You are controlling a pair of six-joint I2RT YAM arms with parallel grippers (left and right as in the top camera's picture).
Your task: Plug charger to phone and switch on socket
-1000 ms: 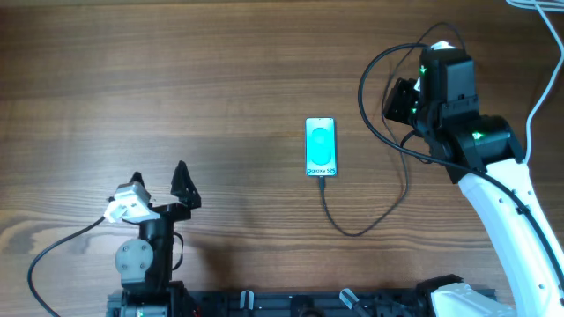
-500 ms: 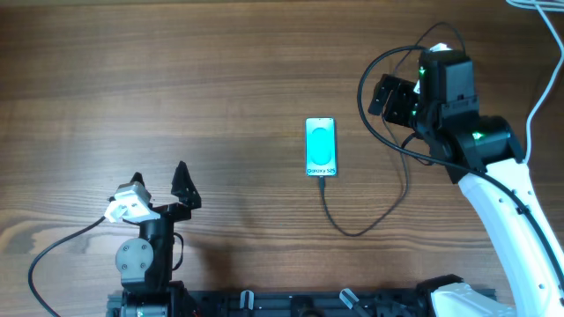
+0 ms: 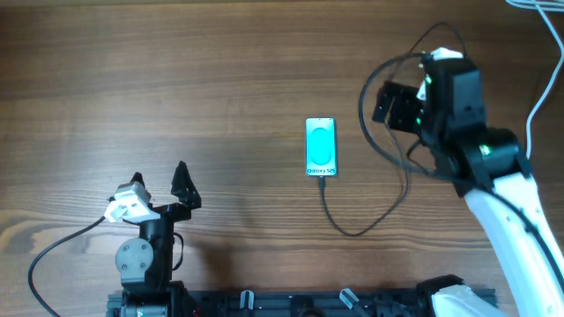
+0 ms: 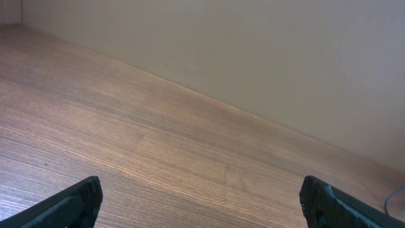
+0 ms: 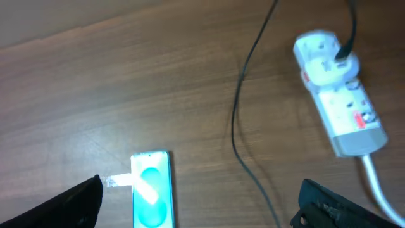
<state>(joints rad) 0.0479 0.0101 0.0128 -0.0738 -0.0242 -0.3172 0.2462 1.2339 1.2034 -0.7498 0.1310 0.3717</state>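
Note:
The phone (image 3: 321,147) lies flat at mid-table, its cyan screen lit; it also shows low in the right wrist view (image 5: 152,190). The charger (image 3: 352,231), a thin black cable, meets the phone's near end, loops right and runs up under my right arm. The white socket (image 5: 338,95) lies at the right of the right wrist view, with an adapter plugged in and a red switch (image 5: 364,119). From overhead my right arm hides it. My right gripper (image 3: 397,104) (image 5: 205,212) is open, above the table, right of the phone. My left gripper (image 3: 159,173) (image 4: 202,209) stands open over bare wood, far left of the phone.
A thick white cable (image 3: 538,88) runs down the table's right edge, and the socket's white cord (image 5: 380,190) leads off toward me. A pale wall (image 4: 253,50) borders the table's far side in the left wrist view. The arm bases (image 3: 141,264) stand at the front edge.
My right gripper has gone from shut to open, and the right arm has shifted slightly. Phone, charger and left arm have not moved.

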